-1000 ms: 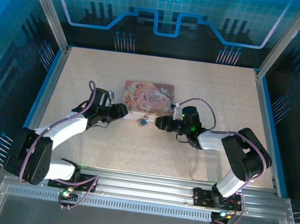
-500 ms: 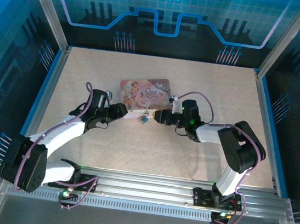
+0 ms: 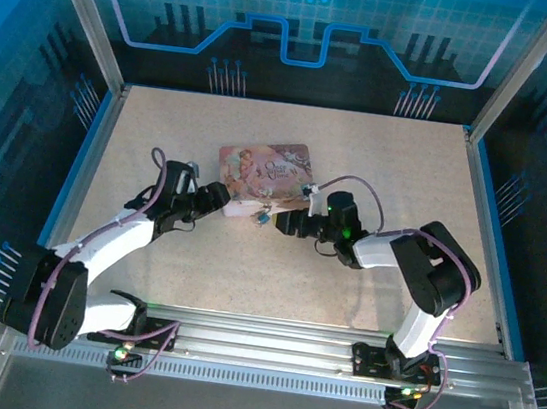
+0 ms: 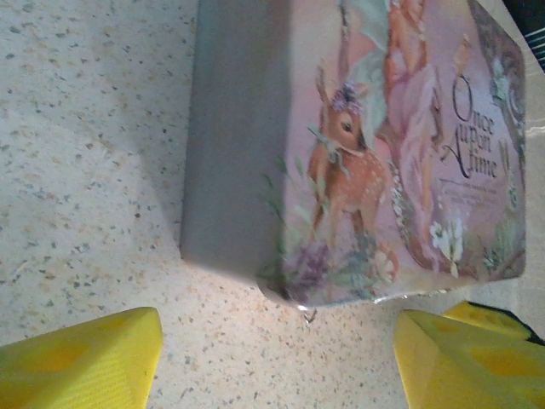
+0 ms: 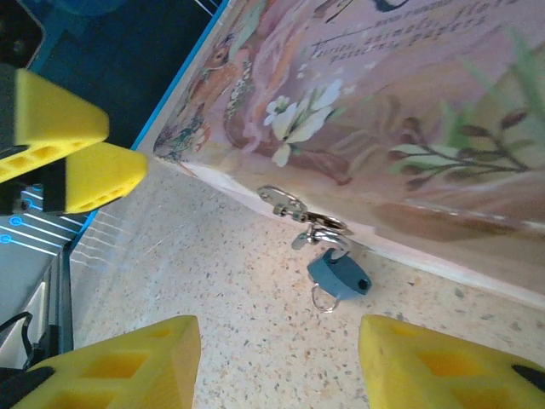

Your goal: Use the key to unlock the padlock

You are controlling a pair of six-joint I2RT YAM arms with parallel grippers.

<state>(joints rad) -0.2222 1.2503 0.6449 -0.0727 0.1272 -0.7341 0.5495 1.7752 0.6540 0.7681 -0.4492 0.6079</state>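
Compared with the earlier frame, the pink tin had turned so that its right end lay farther from the arms, and the right gripper had shifted leftward toward the lock.

Its yellow fingers stood well apart with nothing between them. The padlock hung just ahead of the gap, its bluish body dangling from the silvery hasp on the tin's near edge and resting close to the table.

A small ring showed at the body's lower end. Whether this belonged to the key could not be told.

The left gripper was likewise spread wide and empty, and the tin's left corner lay just beyond its fingertips.

The step in hand appeared to be steadying the tin and approaching the lock. It would be done best with the left fingers bracing the tin against further turning, while the right fingers closed slowly and squarely, since so light a lock would swing aside at a glancing touch.
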